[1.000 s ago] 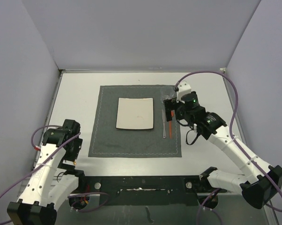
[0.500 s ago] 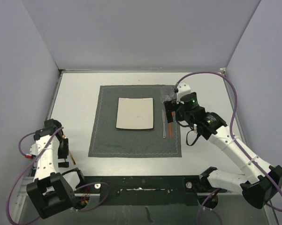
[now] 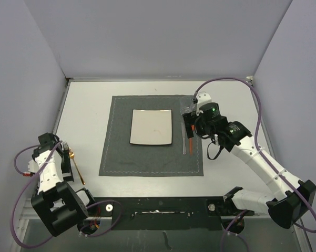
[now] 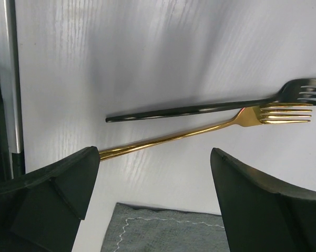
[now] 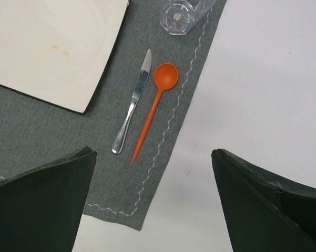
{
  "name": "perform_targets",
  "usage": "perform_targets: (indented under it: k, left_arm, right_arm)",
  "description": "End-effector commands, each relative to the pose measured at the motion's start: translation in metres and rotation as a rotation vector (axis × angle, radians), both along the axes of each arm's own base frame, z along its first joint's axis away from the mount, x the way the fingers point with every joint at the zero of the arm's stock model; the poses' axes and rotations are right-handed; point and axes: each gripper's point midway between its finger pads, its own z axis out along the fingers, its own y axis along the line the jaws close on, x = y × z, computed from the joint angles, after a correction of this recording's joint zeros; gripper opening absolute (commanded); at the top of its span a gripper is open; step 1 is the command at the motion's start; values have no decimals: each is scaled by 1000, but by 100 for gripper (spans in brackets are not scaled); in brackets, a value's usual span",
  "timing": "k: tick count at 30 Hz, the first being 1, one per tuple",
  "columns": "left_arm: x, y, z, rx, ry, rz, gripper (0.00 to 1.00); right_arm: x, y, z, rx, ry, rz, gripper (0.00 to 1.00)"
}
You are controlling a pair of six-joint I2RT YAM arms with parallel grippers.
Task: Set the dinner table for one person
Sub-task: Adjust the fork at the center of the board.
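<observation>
Left end effector (image 4: 155, 178), spread wide, is being held over the gold fork (image 4: 200, 130) mid-frame on the white surface (image 4: 147, 52); a pinch on its handle alone, clear of the neighbouring black fork (image 4: 200, 107), is being advised.

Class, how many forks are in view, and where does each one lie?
2. A black fork and a gold fork lie side by side on the table, left of the placemat.
</observation>
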Motion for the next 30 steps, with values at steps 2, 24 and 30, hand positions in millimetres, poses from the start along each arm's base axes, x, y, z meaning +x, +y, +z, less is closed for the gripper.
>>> perform_targets:
  k: [2,24,30]
  left_arm:
    - [15,17,5,70,-82,1,87]
    - [9,45,-40,3,-69,-70,89]
    - [16,47,-49,-23,-57,-131,89]
  right_arm:
    - [4,0,19,56,16,-10,98]
    - [-20,3,75,152,-32,18,98]
    - [-22,2,71,148,-23,6,98]
